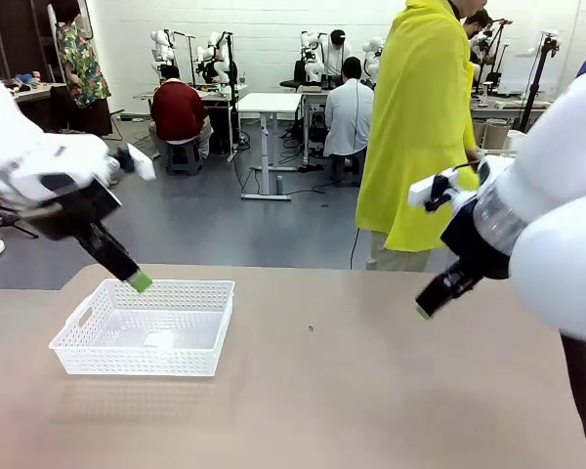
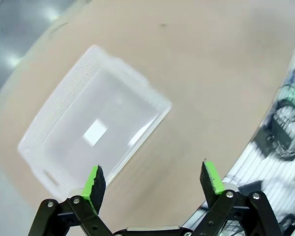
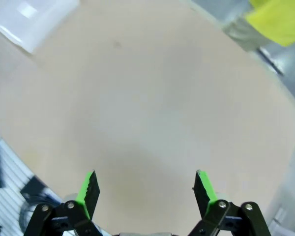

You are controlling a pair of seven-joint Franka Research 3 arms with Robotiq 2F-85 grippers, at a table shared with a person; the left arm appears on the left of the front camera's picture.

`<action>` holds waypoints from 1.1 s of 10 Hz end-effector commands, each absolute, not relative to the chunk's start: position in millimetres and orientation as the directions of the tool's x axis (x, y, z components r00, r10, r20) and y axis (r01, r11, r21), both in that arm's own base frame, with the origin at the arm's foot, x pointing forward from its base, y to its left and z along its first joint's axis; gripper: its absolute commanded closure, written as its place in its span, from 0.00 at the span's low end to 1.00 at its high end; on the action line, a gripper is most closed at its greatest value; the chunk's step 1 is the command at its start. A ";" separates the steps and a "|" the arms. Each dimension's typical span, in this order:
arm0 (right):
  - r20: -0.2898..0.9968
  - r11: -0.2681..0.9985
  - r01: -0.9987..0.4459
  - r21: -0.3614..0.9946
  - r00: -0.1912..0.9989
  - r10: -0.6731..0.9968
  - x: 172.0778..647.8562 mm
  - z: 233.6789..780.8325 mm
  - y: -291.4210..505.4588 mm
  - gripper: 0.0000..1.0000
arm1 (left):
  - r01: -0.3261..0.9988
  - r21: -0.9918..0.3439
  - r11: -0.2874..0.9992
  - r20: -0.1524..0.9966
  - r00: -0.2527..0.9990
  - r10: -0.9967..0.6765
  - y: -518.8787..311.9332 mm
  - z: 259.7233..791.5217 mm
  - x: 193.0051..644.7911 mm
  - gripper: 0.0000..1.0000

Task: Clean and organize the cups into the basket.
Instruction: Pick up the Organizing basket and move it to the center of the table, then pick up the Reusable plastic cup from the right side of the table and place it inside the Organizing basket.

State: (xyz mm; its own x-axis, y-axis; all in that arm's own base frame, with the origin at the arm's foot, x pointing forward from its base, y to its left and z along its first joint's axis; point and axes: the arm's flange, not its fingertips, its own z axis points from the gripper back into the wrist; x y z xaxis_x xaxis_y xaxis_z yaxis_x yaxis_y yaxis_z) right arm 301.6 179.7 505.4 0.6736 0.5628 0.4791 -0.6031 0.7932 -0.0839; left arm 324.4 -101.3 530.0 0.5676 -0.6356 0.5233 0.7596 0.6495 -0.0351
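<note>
The white lattice basket point(image 1: 146, 337) sits empty on the tan table at the left. In the left wrist view the basket point(image 2: 91, 125) lies below and ahead of my left gripper point(image 2: 155, 179), whose green-padded fingers stand wide apart with nothing between them. From the front, my left gripper point(image 1: 137, 281) hovers over the basket's far rim. My right gripper point(image 1: 426, 309) hangs above the table at the right. In its wrist view my right gripper point(image 3: 145, 189) is open over bare tabletop. The cups are out of view.
A person in a yellow garment point(image 1: 420, 127) stands at the table's far side, right of centre. The basket's corner point(image 3: 32, 19) appears at the upper left of the right wrist view. A small dark speck point(image 1: 311, 328) marks the tabletop.
</note>
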 end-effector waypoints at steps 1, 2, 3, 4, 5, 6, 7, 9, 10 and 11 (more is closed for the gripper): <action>0.651 0.534 -0.627 0.567 0.739 0.176 300.0 508.2 87.9 0.00 | 0.633 -0.712 0.305 0.622 0.769 -0.146 -42.3 556.7 350.0 0.00; 0.626 0.411 -0.573 0.709 0.780 0.009 304.5 500.0 44.1 0.00 | 0.585 -0.771 0.254 0.599 0.800 -0.024 -18.1 565.1 357.8 0.00; 0.596 0.332 -0.528 0.781 0.790 -0.145 307.5 490.2 5.1 0.00 | 0.533 -0.797 0.283 0.564 0.825 0.035 6.9 568.2 366.0 0.00; 0.547 0.246 -0.494 0.834 0.800 -0.249 307.8 481.6 -28.0 0.00 | 0.470 -0.819 0.331 0.524 0.847 0.095 34.1 567.0 373.9 0.00; 0.493 0.157 -0.467 0.870 0.822 -0.286 302.9 473.9 -61.4 0.00 | 0.421 -0.831 0.364 0.497 0.856 0.145 68.9 563.7 378.5 0.00; 0.453 0.111 -0.441 0.890 0.837 -0.307 295.6 468.4 -90.2 0.00 | 0.376 -0.850 0.370 0.452 0.880 0.146 100.3 558.1 378.6 0.00; 0.434 0.104 -0.424 0.900 0.840 -0.327 286.1 465.2 -114.3 0.00 | 0.345 -0.846 0.405 0.447 0.874 0.189 130.5 551.0 378.4 0.00; 0.401 0.116 -0.386 0.915 0.844 -0.356 261.7 467.9 -152.0 0.00 | 0.262 -0.847 0.462 0.389 0.899 0.203 174.0 530.8 369.9 0.00; 0.378 0.149 -0.348 0.926 0.853 -0.359 250.4 471.4 -167.0 0.00 | 0.241 -0.847 0.474 0.378 0.900 0.218 190.9 527.2 363.2 0.00; 0.344 0.189 -0.294 0.937 0.868 -0.358 239.9 475.4 -178.8 0.00 | 0.230 -0.848 0.478 0.374 0.899 0.230 205.0 527.3 355.5 0.00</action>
